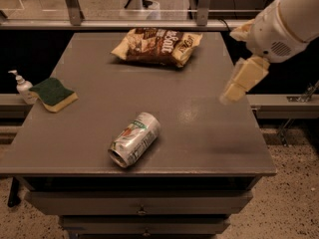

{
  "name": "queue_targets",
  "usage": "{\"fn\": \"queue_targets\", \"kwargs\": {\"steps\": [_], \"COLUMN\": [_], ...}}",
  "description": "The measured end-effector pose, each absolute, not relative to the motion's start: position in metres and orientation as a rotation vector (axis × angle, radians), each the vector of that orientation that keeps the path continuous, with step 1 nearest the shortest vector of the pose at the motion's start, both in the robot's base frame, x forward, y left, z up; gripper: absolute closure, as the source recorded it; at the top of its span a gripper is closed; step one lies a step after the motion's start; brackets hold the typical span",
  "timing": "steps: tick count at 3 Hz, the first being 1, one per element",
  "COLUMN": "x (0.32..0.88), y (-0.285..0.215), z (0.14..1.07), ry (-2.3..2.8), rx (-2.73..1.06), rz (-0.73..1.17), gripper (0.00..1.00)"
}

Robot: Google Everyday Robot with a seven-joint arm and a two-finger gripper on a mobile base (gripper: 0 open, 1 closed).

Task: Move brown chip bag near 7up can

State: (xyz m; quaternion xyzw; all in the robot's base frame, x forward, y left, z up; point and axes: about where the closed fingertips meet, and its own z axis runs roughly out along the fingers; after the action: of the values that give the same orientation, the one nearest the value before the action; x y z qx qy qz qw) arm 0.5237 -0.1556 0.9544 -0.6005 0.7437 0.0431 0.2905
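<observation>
The brown chip bag (158, 46) lies flat at the far middle of the grey table (199, 133); it is dark brown with cream-yellow ends and white lettering. The 7up can (134, 139) lies on its side near the front of the table, left of centre, with its open end toward the front left. My gripper (238, 83), cream-coloured on a white arm, hangs above the table's right edge. It is to the right of the bag and apart from it, and holds nothing that I can see.
A green-and-yellow sponge (53, 94) lies at the table's left edge. A small white pump bottle (22, 86) stands just left of it. A rail with metal posts (73, 6) runs behind the table. Drawers sit under the front edge.
</observation>
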Motion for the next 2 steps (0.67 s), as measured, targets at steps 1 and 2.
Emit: {"fn": "queue_targets", "kwargs": {"steps": [1,2], "x": [0.574,0.616], "y": [-0.121,-0.089], "z": [0.951,0.947], "ry": [1.833,1.737], "rx": [-1.510,-1.441], "rz": [0.228,0.305], "gripper": [0.00,0.00]}}
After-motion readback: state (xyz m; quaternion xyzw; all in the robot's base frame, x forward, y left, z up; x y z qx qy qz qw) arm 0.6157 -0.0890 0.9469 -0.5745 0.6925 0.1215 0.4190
